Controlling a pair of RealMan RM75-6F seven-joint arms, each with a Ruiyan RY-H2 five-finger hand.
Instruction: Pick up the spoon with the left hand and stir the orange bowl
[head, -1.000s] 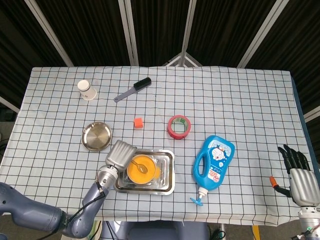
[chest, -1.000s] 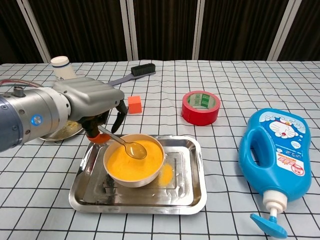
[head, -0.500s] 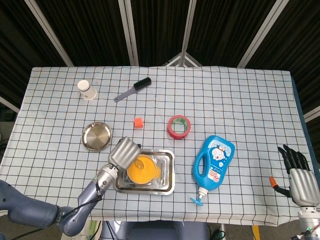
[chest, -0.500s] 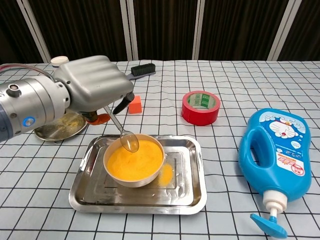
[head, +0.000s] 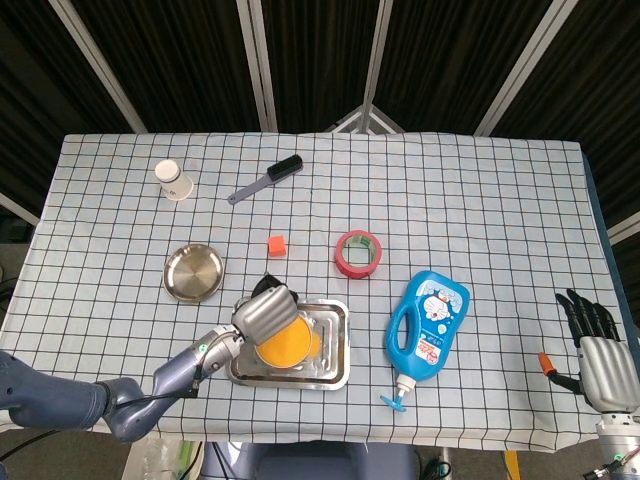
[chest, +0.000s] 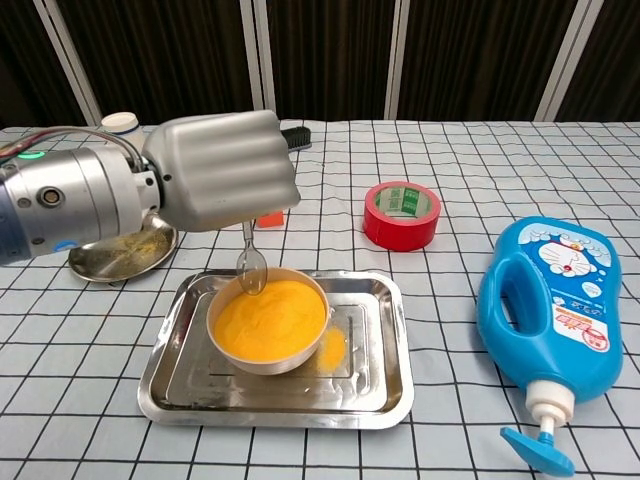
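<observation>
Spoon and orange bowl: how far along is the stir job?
Done: the left hand has picked up the spoon. In hand: the spoon hangs nearly upright, its tip at the far-left edge of the orange contents in the orange bowl, which sits in the steel tray. Left: stirring itself; one frame shows no sweep. The right hand is held still above the table edge.

Steel tray (chest: 385, 385) lies directly below the left hand. Round metal dish (head: 193, 272) sits just left of it, partly hidden in chest view. Orange cube (head: 276, 245) just beyond the hand; brush (head: 268, 179) and paper cup (head: 172, 180) farther back. Red tape roll (chest: 401, 214) right of it, blue bottle (chest: 555, 308) farther right, lying flat.
</observation>
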